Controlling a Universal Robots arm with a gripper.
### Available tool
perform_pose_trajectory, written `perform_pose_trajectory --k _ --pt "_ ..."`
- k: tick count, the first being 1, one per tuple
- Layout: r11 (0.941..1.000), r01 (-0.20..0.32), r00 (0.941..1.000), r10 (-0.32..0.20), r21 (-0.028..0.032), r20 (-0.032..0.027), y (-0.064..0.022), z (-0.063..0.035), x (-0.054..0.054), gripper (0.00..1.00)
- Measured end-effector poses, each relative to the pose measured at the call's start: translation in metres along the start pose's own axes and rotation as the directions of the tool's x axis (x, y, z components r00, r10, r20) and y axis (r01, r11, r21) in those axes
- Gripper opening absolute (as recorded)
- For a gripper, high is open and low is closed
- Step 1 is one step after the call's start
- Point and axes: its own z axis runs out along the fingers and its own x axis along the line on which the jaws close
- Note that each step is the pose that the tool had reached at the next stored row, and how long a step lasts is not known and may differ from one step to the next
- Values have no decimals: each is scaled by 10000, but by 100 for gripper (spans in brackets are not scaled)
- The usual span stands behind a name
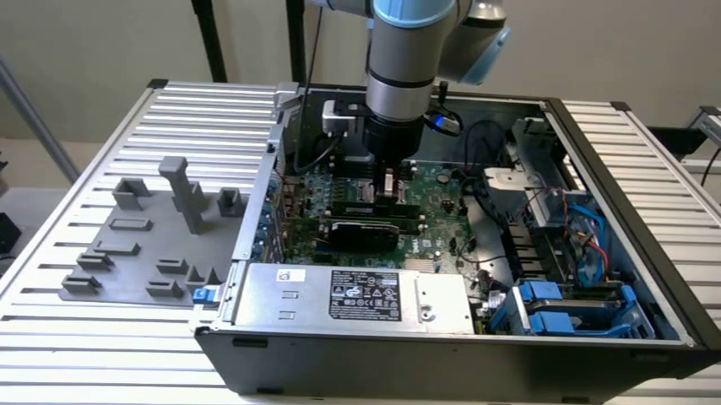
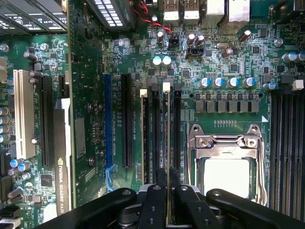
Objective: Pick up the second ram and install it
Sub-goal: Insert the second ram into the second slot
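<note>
In the wrist view the second ram (image 2: 167, 138) is seen edge-on as a thin pale line. It runs along a black memory slot whose white latch (image 2: 166, 87) is at its far end. My gripper (image 2: 167, 183) is shut on it near its middle, one black finger (image 2: 153, 202) on each side. How deep the stick sits in the slot I cannot tell. In the exterior view my gripper (image 1: 389, 181) reaches straight down into the open computer case, over the memory slots of the green motherboard (image 1: 434, 211).
Another stick (image 2: 144, 138) stands two slots over. The silver processor socket (image 2: 226, 160) lies beside the slots, and a black expansion card (image 1: 360, 232) crosses the board nearby. A grey power supply (image 1: 349, 295) fills the case front. The grey holder plate (image 1: 147, 245) lies outside, at the exterior view's left.
</note>
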Motion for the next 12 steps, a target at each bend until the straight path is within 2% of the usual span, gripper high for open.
perform_pose_trajectory --k 12 --pt "10000 12 10000 -12 0 -1 4 8 -8 14"
